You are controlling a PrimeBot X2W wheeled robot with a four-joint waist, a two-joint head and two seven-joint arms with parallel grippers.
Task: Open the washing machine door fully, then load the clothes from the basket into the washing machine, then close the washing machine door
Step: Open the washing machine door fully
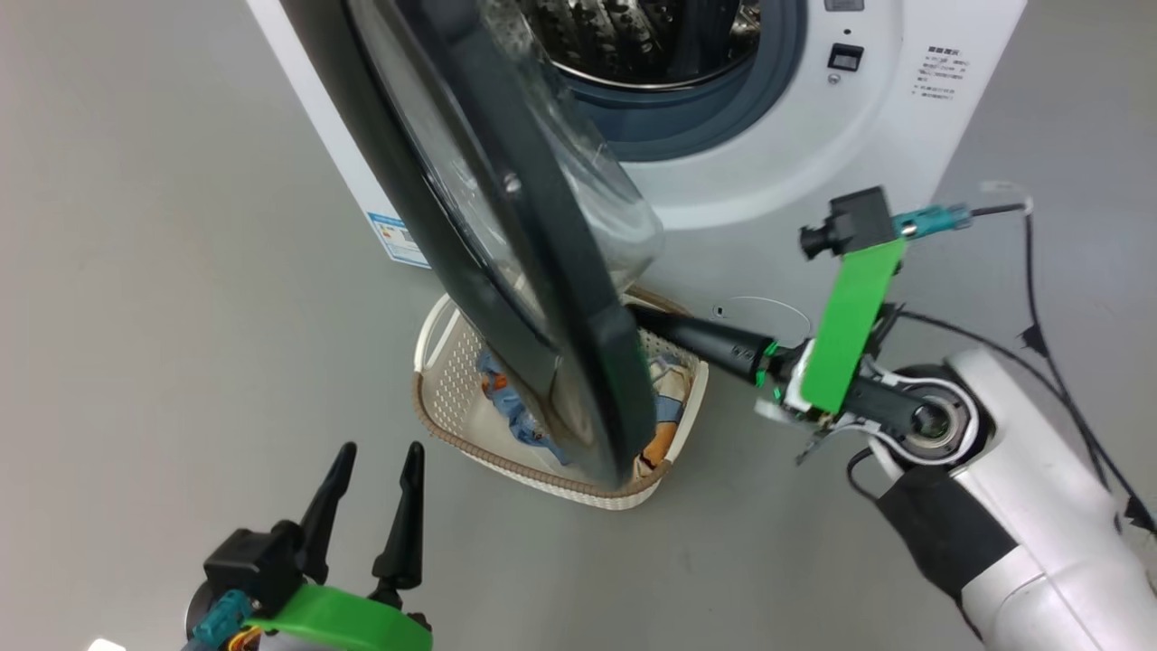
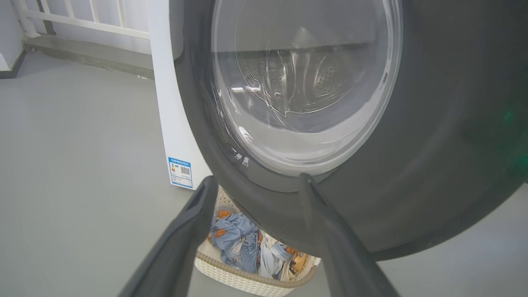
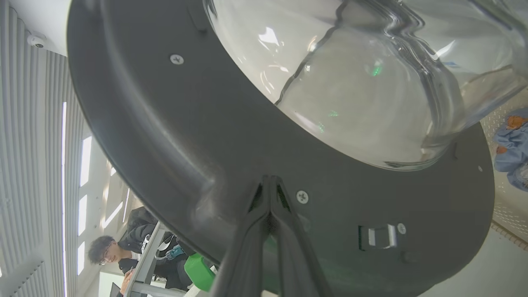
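The left tool (image 1: 380, 449) is spread wide, empty. The right tool (image 3: 270, 180) is pressed together, tips touching the washing machine door (image 3: 165, 123).

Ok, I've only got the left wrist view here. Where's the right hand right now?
Observer: The right hand is shut, its tips at the inner rim of the washing machine door, beside a screw.
Operator: Is the door fully open?
Observer: From the head view it looks partway, standing out over the basket, with the drum exposed behind it.
Operator: Anyone nearby?
Observer: Yes, the right wrist view shows a person beyond the door's edge.
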